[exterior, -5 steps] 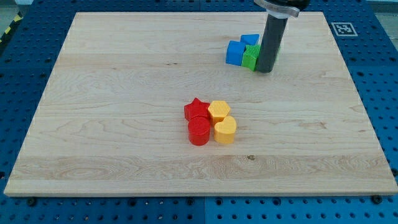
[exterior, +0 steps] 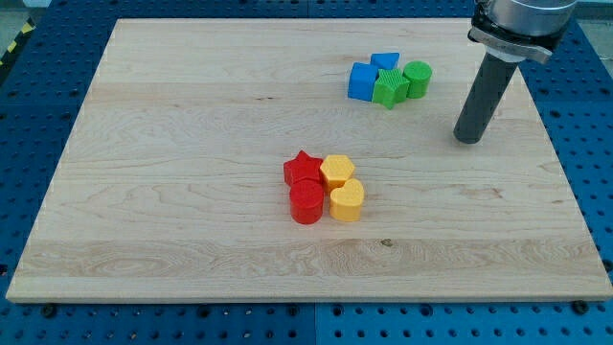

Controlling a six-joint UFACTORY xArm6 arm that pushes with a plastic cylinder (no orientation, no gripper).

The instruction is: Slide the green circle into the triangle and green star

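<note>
The green circle (exterior: 418, 77) sits at the view's upper right, touching the right side of the green star (exterior: 390, 88). A blue triangle (exterior: 386, 62) lies just behind the star, and a blue block (exterior: 363, 81) touches the star's left side. My tip (exterior: 467, 140) rests on the board to the right of and below this cluster, apart from the green circle and touching no block.
Near the board's middle sits a second cluster: a red star (exterior: 304, 169), a red circle (exterior: 306, 203), a yellow hexagon (exterior: 337, 171) and a yellow heart-like block (exterior: 347, 201). The wooden board (exterior: 144, 192) lies on a blue perforated table.
My tip has moved to the view's right and slightly down, away from the cluster. The green circle, hidden behind the rod before, now shows beside the green star.
</note>
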